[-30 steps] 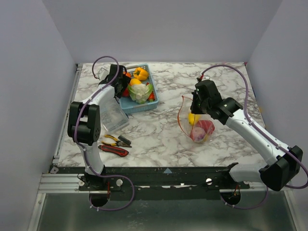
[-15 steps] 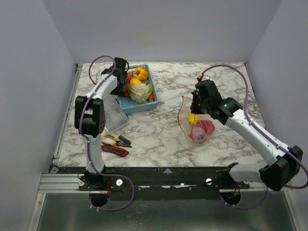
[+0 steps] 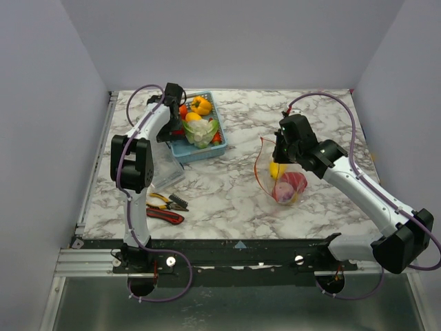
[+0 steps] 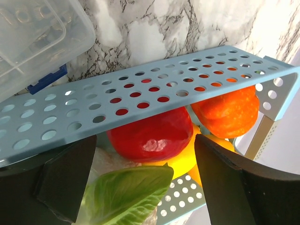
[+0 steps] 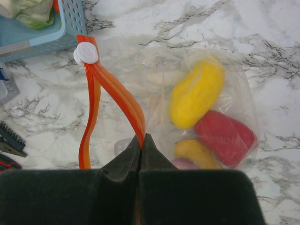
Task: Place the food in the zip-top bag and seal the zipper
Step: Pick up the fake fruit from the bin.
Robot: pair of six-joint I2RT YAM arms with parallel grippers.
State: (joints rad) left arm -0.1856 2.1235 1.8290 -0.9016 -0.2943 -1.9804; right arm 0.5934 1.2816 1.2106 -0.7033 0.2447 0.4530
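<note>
Loading: left end effector [image 4: 145,164] (released) faced glossy red toy food [image 4: 150,133] at eleven o'clock, needing descent and closure; right end effector [image 5: 142,145] pinched the orange-red plastic zipper strip [image 5: 117,93].

— What sort of place is this?
— A robotics lab bench, not a kitchen; plain pale panels [image 3: 41,103] wall in three sides of a marble-patterned table [image 3: 234,193]; the left arm [image 3: 141,134] and the right arm [image 3: 358,183] are bolted by a metal rail [image 3: 89,261] at its near edge; purple cables [image 3: 324,96] loop off them.
— And the food [image 3: 200,131]?
— Glossy toys in a blue perforated basket [image 3: 196,153]; pliers [image 3: 165,201] lie nearby.
</note>
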